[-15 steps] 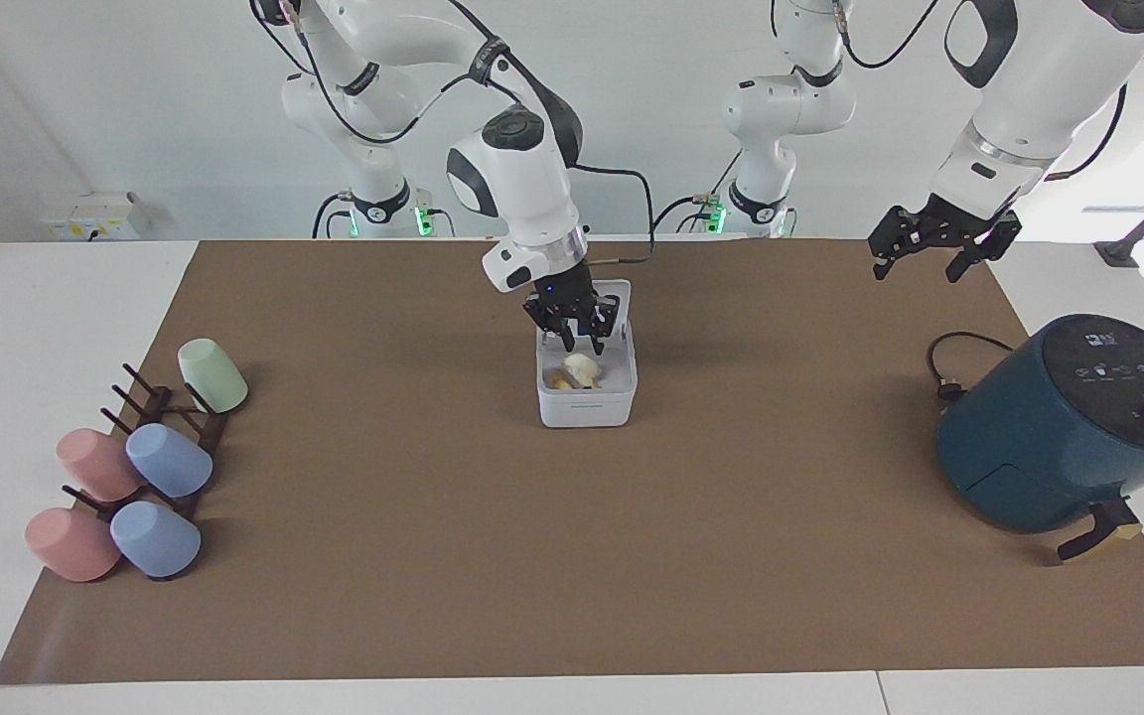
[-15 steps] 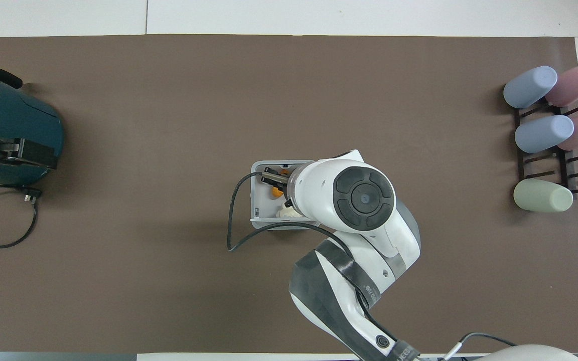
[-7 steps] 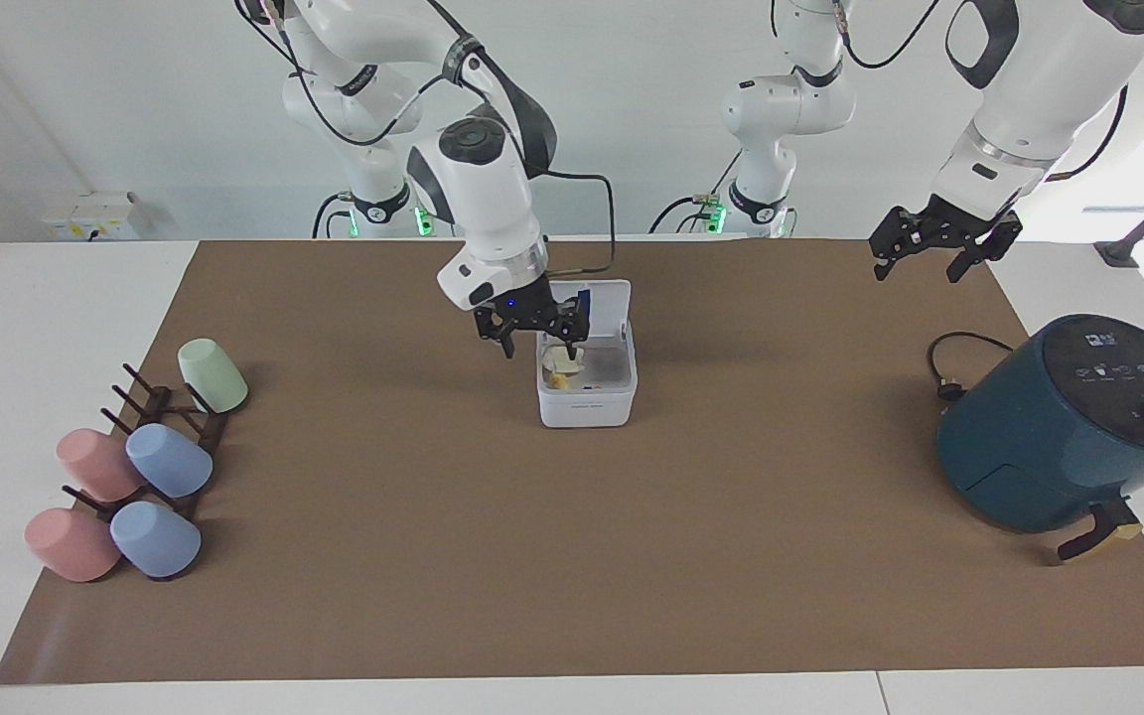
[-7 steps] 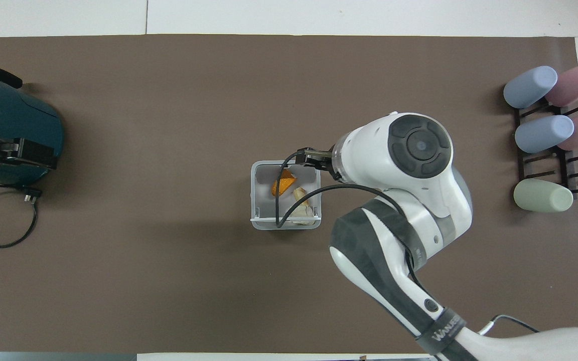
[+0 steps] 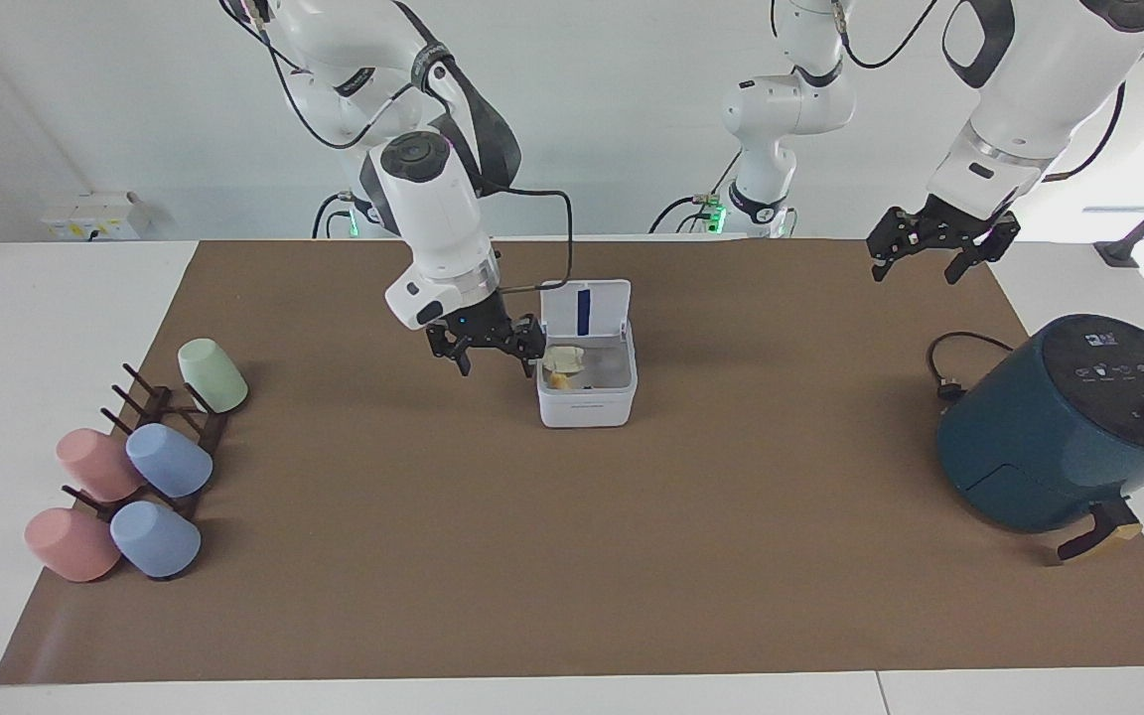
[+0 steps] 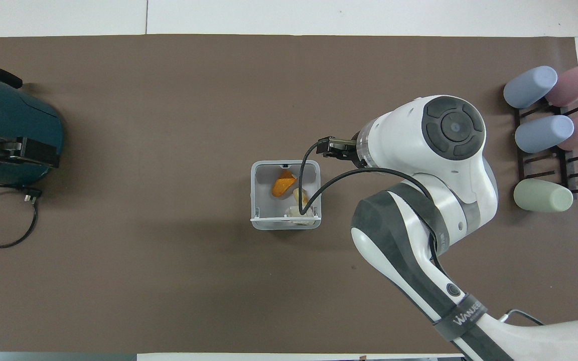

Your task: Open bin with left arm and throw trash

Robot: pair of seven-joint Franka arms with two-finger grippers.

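Observation:
The white bin (image 5: 587, 400) stands mid-table on the brown mat with its lid (image 5: 587, 308) standing open, blue stripe showing. Inside it lie the trash scraps: an orange chunk (image 6: 283, 183), a pale yellow lump (image 6: 300, 194) and an off-white paper wad (image 5: 564, 355). My right gripper (image 5: 496, 357) hangs open and empty just beside the bin, toward the right arm's end, and its black cable (image 6: 314, 185) drapes over the bin. It also shows in the overhead view (image 6: 330, 148). My left gripper (image 5: 932, 256) waits open, raised high by the air fryer.
A dark teal air fryer (image 5: 1069, 427) with its black cord (image 5: 949, 367) stands at the left arm's end. A dark rack (image 5: 160, 437) with several pastel cups (image 5: 170, 460) is at the right arm's end.
My right gripper has come up out of the bin and moved sideways toward the right arm's end. The scraps stay in the bin. The left arm has not moved.

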